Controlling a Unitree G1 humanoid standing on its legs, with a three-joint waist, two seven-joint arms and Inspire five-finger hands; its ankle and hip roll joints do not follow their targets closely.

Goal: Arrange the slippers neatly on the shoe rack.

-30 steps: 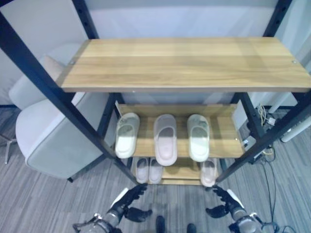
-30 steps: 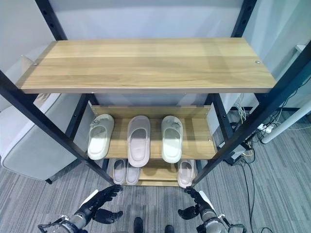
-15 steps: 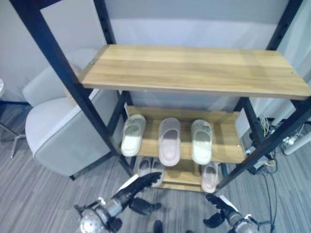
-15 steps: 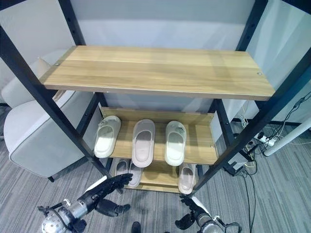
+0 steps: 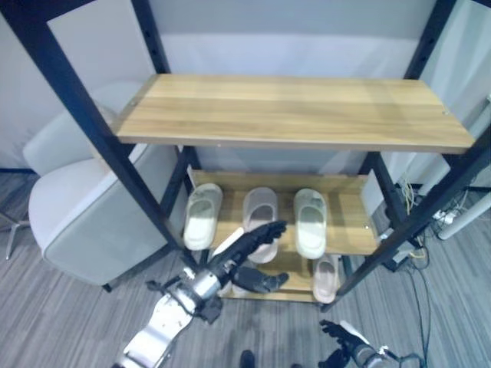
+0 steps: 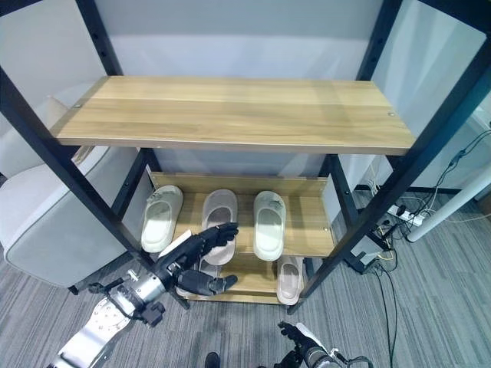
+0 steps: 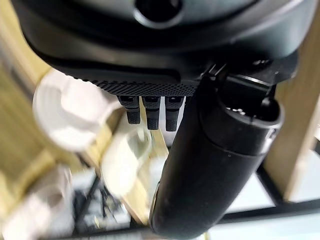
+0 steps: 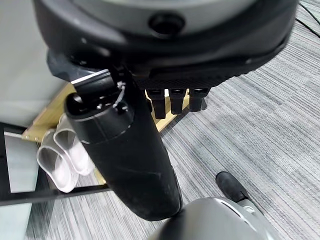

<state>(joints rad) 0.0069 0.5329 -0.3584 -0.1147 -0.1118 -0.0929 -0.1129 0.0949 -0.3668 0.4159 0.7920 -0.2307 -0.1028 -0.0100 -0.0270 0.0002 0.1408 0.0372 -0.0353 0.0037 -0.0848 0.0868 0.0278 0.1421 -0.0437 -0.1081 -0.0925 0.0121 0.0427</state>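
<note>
Our left hand reached open toward the pink slipper, maybe touching; our right hand hung open.

A pale grey armchair stands on the grey striped carpet. Well apart from the armchair, black cables lie on the carpet beside a slanting white pole.

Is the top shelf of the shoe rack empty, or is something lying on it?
Empty. The top shelf shows bare wood from end to end in both eye views; the slippers lie on the lower shelves.
</note>
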